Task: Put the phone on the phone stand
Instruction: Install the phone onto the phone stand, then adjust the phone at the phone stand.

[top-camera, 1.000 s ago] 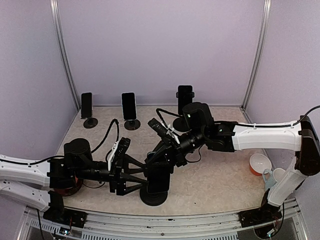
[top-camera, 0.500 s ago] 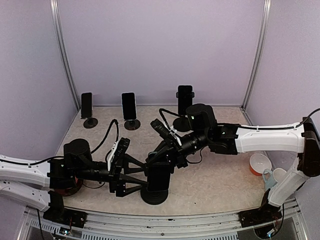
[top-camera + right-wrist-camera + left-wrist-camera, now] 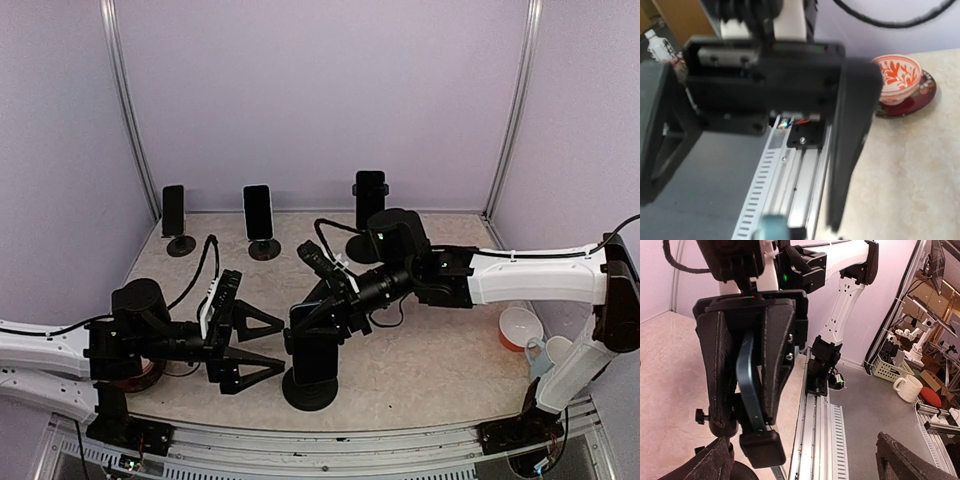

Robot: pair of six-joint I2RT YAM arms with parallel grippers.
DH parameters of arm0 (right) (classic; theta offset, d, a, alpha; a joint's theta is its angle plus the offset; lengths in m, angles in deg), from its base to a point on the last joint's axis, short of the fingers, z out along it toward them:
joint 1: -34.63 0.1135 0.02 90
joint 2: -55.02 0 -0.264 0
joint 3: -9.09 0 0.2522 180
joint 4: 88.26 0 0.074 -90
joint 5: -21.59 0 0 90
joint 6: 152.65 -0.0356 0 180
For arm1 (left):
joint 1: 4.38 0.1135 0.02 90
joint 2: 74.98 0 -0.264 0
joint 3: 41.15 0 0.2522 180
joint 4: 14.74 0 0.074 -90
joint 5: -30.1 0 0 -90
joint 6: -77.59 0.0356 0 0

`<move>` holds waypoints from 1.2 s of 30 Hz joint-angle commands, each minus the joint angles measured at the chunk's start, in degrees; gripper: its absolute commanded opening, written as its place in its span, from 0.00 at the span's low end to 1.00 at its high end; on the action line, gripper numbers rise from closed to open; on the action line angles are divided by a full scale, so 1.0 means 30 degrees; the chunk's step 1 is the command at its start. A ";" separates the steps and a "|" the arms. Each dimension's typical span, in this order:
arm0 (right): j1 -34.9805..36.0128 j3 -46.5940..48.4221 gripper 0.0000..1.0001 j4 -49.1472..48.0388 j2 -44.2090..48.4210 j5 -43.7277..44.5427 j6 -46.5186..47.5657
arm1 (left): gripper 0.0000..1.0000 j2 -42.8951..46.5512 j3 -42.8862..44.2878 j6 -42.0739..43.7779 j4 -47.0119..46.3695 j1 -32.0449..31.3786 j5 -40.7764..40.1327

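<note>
The phone [image 3: 318, 352] sits upright on the phone stand [image 3: 308, 391] with the right claw opening to release it, while the left claw [image 3: 262, 346] is spread wide just beside it.

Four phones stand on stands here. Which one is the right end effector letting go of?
The near phone, on the front stand. The right end effector is letting go of its top; the three other phones stand untouched along the back wall.

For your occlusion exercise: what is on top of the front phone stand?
The phone stands upright on the front phone stand, the right tool opening over its top edge. The cradle where phone meets stand is hidden. The left tool hangs open beside it.
</note>
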 commanded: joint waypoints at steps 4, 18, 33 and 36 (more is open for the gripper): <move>-0.0190 0.0023 0.47 0.1605 -0.0283 0.1213 -0.0186 | 0.99 0.1104 -0.0831 -0.0415 -0.0295 0.0545 -0.0798; -0.0203 -0.0215 0.80 0.0972 0.2169 0.1328 -0.1860 | 0.99 0.1032 -0.0964 -0.0569 -0.0370 0.0608 -0.1033; 0.0038 -0.3156 0.81 0.2556 0.6702 0.5746 -0.2684 | 0.93 -0.0798 0.0125 -0.0944 -0.0236 0.0424 -0.1937; 0.0470 -0.3824 0.80 0.2541 0.6783 0.6497 -0.2922 | 0.90 -0.1043 0.0376 -0.0940 -0.0202 0.0353 -0.2058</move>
